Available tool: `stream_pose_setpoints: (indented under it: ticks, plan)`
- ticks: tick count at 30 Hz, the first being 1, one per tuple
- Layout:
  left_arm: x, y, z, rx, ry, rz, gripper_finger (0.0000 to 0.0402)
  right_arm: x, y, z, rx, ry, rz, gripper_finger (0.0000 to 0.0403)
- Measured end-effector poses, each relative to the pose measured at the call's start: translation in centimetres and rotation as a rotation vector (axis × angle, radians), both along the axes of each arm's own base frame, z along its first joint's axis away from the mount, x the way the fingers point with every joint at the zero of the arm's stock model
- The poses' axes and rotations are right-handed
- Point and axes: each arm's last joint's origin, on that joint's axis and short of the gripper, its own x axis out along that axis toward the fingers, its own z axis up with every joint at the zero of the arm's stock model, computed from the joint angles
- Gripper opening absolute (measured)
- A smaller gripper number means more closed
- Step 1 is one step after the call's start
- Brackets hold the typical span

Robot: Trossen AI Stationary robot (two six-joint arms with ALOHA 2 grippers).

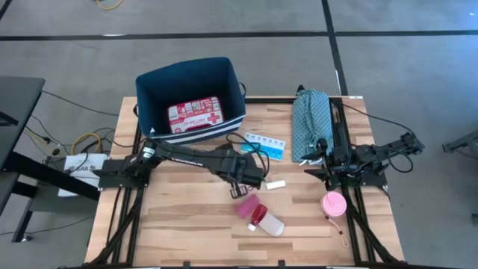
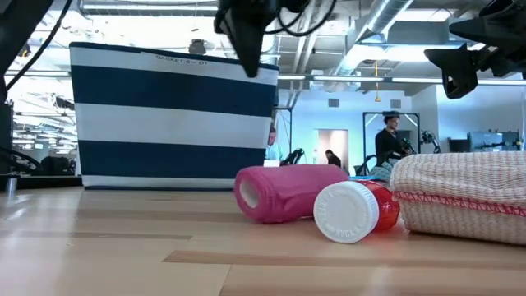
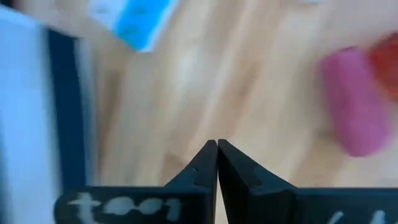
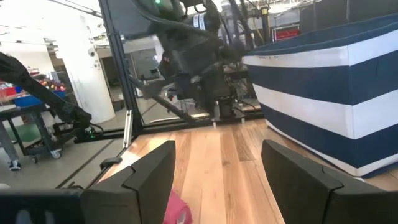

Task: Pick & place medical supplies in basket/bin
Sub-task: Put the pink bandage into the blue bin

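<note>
The navy white-striped bin (image 1: 190, 82) stands at the table's far left-centre, and the red-and-white first-aid case (image 1: 196, 116) lies flat on its bottom. My left gripper (image 1: 240, 190) (image 3: 217, 149) hangs shut over bare wood, clear of the table, just far-left of the magenta block (image 1: 248, 206) (image 3: 357, 102). The red-capped bottle (image 1: 267, 221) lies on its side beside the block. The light-blue pill organizer (image 1: 265, 144), the white piece (image 1: 275, 184) and the pink disc (image 1: 333, 204) lie flat on the wood. My right gripper (image 1: 317, 161) (image 4: 217, 155) waits open at the right, beside the teal cloth.
The teal patterned cloth bundle (image 1: 310, 123) lies along the far right of the table under the right arm. The bin's wall (image 3: 62, 93) is close beside the left gripper. Bare wood lies along the near-left part of the table (image 1: 172, 224). People stand in the room beyond (image 2: 393, 136).
</note>
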Motion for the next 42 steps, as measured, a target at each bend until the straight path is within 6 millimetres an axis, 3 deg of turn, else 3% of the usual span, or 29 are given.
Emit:
stream_pose_setpoints:
  ticks: [6, 12, 17, 23, 33, 42]
  plan:
    - [1.3, -1.1, -1.4, -0.149, -0.067, -0.099, 0.0019, 0.0, 0.0, -0.1, -0.001, 0.007, 0.000, 0.0234]
    - [1.3, -1.8, -5.6, -0.294, -0.005, -0.064, 0.0093, 0.0, 0.0, -0.1, -0.001, 0.006, 0.000, 0.0234]
    - [1.3, -2.0, -8.9, -0.305, -0.008, -0.039, 0.0154, 0.0, 0.0, -0.1, -0.001, 0.006, 0.000, 0.0234]
    - [2.2, -2.1, -10.3, -0.373, -0.120, -0.013, 0.0200, 0.0, 0.0, -0.1, -0.001, 0.006, 0.000, 0.0234]
    - [1.4, -2.0, -13.1, -0.381, -0.125, 0.001, 0.0210, 0.0, 0.0, -0.1, -0.002, 0.006, 0.000, 0.0234]
    - [2.5, -3.1, -14.5, -0.542, -0.273, -0.074, 0.0210, 0.0, 0.0, -0.1, -0.003, 0.008, 0.001, 0.0234]
